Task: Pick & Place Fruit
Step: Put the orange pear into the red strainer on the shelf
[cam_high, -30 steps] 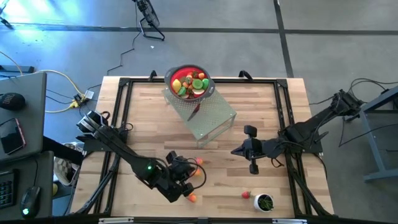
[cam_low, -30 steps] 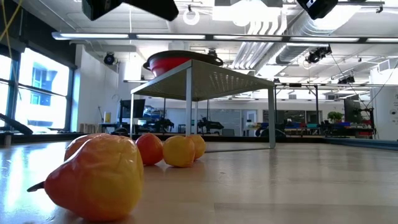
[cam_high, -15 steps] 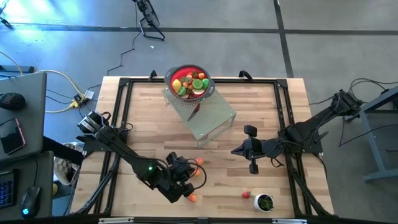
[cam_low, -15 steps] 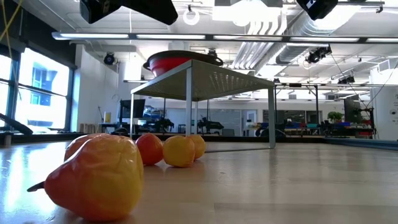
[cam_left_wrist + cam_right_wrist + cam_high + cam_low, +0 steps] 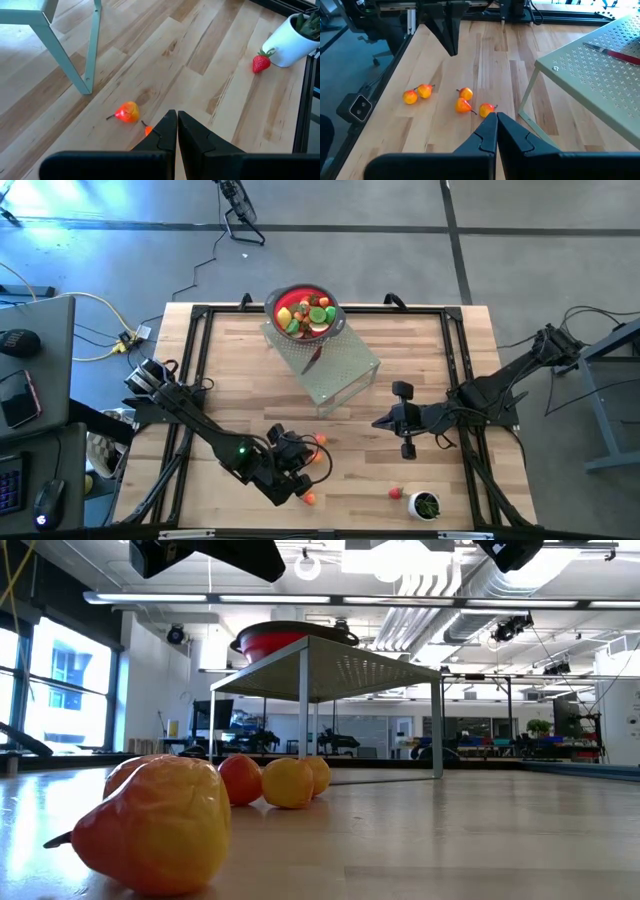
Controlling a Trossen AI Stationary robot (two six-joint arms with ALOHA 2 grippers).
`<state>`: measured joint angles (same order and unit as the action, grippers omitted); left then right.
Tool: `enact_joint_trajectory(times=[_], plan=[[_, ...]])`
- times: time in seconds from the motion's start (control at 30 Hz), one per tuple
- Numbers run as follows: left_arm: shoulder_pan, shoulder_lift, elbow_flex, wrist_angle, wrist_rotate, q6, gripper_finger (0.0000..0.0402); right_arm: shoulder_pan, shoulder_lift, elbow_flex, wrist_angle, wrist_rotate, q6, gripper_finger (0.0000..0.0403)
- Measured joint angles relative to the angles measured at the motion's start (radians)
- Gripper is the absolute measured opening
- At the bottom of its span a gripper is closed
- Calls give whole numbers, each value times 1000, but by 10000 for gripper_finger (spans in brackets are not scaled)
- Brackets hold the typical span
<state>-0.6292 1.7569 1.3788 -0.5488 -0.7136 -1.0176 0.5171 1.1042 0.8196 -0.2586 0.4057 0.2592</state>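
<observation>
Wooden tabletop sits in the middle of the overhead frame. Your left gripper [image 5: 302, 470] hangs clenched and empty at lower centre, right among the loose fruit [image 5: 309, 498]; your right gripper [image 5: 380, 423], also clenched, waits further right. Only the left wrist view shows the strawberry [image 5: 260, 62] touching the white cup [image 5: 292, 40].

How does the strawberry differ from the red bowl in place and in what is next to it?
The strawberry lies on the table top beside the white cup. The red bowl stands on the raised perforated stand and holds many fruit pieces. The strawberry is far smaller. Both are red.
</observation>
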Motion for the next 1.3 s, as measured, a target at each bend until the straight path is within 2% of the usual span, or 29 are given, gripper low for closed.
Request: enact_joint_trajectory(times=[0.4, 0.67, 0.93, 1.07, 1.3], plan=[[0, 0, 0, 0, 7, 2, 12, 0, 0, 0, 0, 0, -2, 3], [0, 0, 0, 0, 133, -1, 12, 0, 0, 0, 0, 0, -28, 3], [2, 0, 0, 0, 172, -1, 14, 0, 0, 0, 0, 0, -55, 3], [1, 0, 0, -1, 256, -9, 34, 0, 0, 0, 0, 2, -65, 2], [2, 0, 0, -4, 259, -9, 108, 0, 0, 0, 0, 14, -73, 2]])
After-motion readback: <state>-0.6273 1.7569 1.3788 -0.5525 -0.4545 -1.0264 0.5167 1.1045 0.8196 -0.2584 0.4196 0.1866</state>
